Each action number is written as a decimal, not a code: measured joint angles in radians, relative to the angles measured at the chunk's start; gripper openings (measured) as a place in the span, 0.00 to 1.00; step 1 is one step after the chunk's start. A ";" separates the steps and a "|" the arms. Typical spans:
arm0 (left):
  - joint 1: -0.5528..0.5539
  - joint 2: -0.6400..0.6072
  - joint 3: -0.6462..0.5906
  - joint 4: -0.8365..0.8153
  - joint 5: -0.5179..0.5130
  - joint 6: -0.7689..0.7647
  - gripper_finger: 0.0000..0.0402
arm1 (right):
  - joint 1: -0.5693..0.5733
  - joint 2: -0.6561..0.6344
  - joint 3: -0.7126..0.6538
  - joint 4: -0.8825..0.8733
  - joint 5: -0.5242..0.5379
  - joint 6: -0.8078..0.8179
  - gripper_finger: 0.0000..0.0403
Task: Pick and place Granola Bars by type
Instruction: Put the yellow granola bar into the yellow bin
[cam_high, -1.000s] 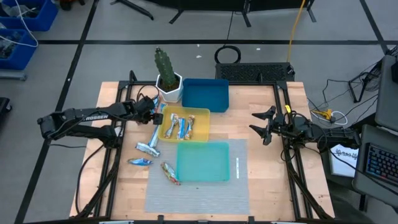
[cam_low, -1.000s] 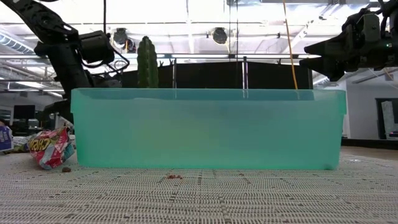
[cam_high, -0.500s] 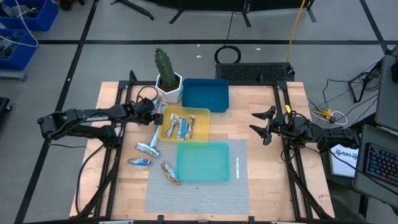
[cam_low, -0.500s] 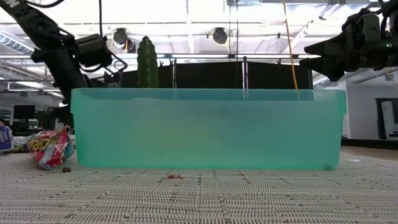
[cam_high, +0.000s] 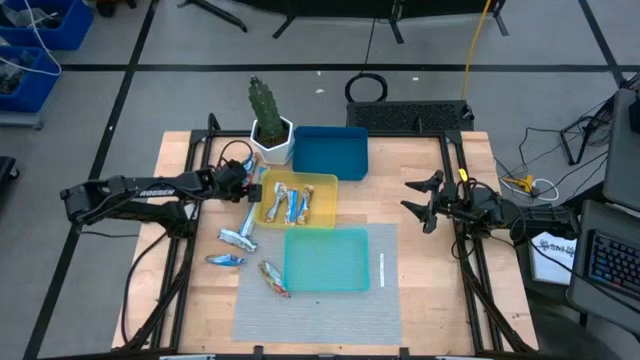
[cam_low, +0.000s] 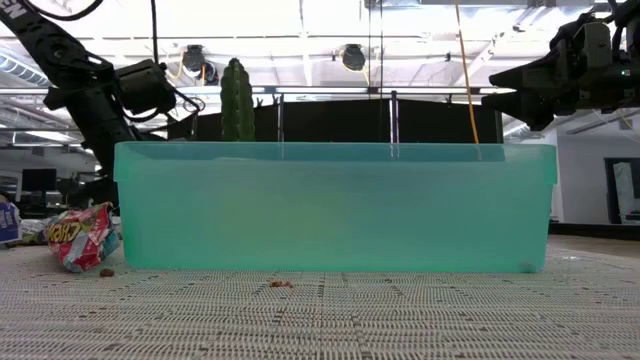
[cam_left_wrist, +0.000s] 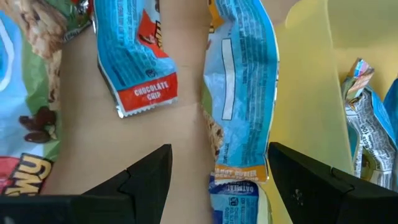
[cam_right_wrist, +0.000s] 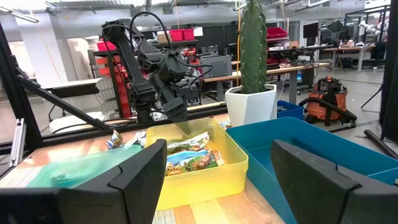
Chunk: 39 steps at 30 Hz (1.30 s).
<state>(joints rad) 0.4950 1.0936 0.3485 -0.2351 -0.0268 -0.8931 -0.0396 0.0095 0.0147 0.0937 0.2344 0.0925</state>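
**A:** Where do we see the left end effector?

**B:** We see it low over the bench, just beside the yellow tray, on the side away from the other arm. Its two fingers stand apart, with nothing between them. Under them lies a blue granola bar, right against the wall of the yellow tray.

**A:** And the bar next to that one?

**B:** That is a blue bar with a red end (we can read "chocolate chip" on it). It lies flat on the bench, near the first one but not touching it.

**A:** Where are the other bars?

**B:** We count three bars inside the yellow tray. Three more lie on the bench beside the teal tray: a silver and blue one, a small blue one and a tan one. The blue tray sits next to the cactus pot.

**A:** What about the right end effector?

**B:** It hangs over the far side of the bench, well apart from the trays. Its fingers are spread wide and hold nothing.
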 joint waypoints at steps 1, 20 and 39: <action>0.000 0.003 0.000 0.006 -0.002 0.001 0.67 | 0.000 0.000 0.000 0.000 0.000 0.000 0.69; 0.000 0.071 0.000 0.075 -0.002 -0.016 0.64 | 0.000 0.000 0.000 0.000 0.000 0.000 0.69; 0.000 0.036 0.000 0.070 0.048 -0.030 0.06 | 0.000 0.000 0.000 0.000 0.000 0.000 0.69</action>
<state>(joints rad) 0.4950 1.1297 0.3485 -0.1654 0.0215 -0.9233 -0.0397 0.0095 0.0151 0.0937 0.2344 0.0925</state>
